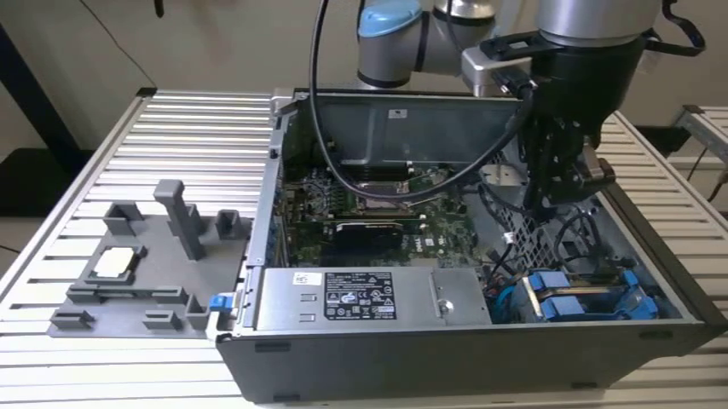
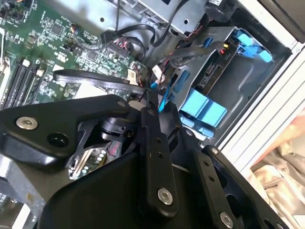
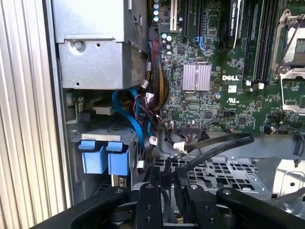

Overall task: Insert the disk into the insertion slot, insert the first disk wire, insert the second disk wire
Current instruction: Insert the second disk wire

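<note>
Since disk [image 1: 582, 298] looks seated in insertion slot [image 3: 100, 135], blue tabs [image 3: 102, 157] showing, treat it as rigid, weighty, shock-sensitive; take hold by carrier's side rails. Gripper [image 1: 555, 198] hangs over perforated plate [image 1: 517, 243]; you cannot tell its opening or load.

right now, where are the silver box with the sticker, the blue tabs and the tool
silver box with the sticker [image 1: 358, 296]: exterior view, on the sticker itself
blue tabs [image 3: 94, 157]: first wrist view, on one tab's flat face
tool [image 1: 551, 200]: exterior view, at its lower end inside the case
</note>
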Robot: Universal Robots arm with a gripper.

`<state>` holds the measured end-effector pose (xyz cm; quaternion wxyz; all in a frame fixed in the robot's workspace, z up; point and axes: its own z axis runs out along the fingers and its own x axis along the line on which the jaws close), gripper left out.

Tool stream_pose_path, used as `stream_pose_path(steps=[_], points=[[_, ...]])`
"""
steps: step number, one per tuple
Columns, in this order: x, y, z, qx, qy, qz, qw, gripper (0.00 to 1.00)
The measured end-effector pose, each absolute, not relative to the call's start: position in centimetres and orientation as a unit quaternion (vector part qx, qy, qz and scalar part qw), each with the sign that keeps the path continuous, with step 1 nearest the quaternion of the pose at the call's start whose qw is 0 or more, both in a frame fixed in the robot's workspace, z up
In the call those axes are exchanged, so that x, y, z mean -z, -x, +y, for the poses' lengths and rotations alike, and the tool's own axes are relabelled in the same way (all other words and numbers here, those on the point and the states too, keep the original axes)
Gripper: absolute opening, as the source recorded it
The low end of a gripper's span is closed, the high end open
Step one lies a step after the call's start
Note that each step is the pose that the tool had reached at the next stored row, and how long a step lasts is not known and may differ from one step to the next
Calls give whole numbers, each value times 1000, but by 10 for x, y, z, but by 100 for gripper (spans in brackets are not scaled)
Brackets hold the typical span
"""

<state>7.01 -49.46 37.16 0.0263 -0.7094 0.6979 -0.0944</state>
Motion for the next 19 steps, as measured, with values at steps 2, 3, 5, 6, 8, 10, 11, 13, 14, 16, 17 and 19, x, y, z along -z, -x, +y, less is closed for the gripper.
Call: stream_pose_path(steps=[2, 3, 5, 6, 8, 10, 11, 13, 14, 16, 17, 19], points=[[-371, -69, -495, 102, 711, 696, 26, 27], [-371, -68, -495, 105, 712, 694, 25, 27], [-370, -67, -495, 108, 715, 690, 24, 27], [-369, -67, -494, 109, 717, 688, 24, 27], [-367, -66, -494, 110, 721, 684, 24, 27], [-366, -65, -494, 111, 725, 679, 25, 27], [-365, -65, -494, 112, 727, 677, 26, 27], [-364, -64, -494, 112, 733, 671, 27, 27], [-363, -64, -494, 113, 736, 667, 27, 27], [-363, -64, -494, 113, 740, 662, 28, 27], [-363, -64, -494, 113, 741, 661, 29, 27], [-363, -63, -494, 113, 744, 658, 29, 25]])
